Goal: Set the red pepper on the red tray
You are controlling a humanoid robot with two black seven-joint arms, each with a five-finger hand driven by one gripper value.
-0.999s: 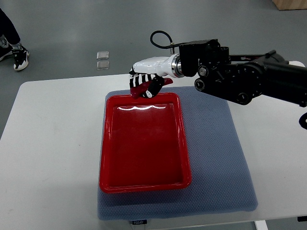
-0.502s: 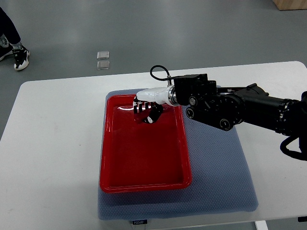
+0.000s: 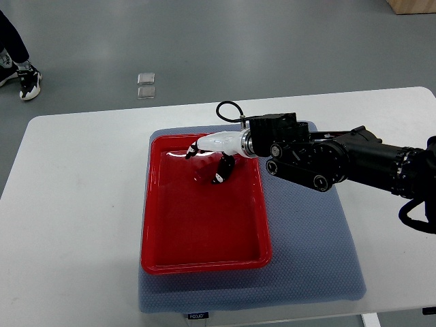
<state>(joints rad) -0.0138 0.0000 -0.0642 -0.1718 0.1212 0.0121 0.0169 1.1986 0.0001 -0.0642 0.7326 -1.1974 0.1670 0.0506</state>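
The red pepper (image 3: pixel 203 172) lies on the floor of the red tray (image 3: pixel 204 255), in its far part, and is hard to tell from the red surface. My right hand (image 3: pixel 206 162) hovers just over it, reaching in from the right on a black arm (image 3: pixel 327 160). Its fingers (image 3: pixel 191 152) are spread and the thumb (image 3: pixel 221 172) points down beside the pepper, no longer wrapped around it. Part of the pepper is hidden under the palm.
The tray rests on a blue-grey mat (image 3: pixel 306 238) on a white table (image 3: pixel 75 204). Two small clear items (image 3: pixel 146 85) lie on the floor beyond the table. A person's shoe (image 3: pixel 27 82) shows at the far left.
The right hand came down from the tray's far rim into the tray with the pepper. Its fingers have since spread, and the pepper rests on the tray.
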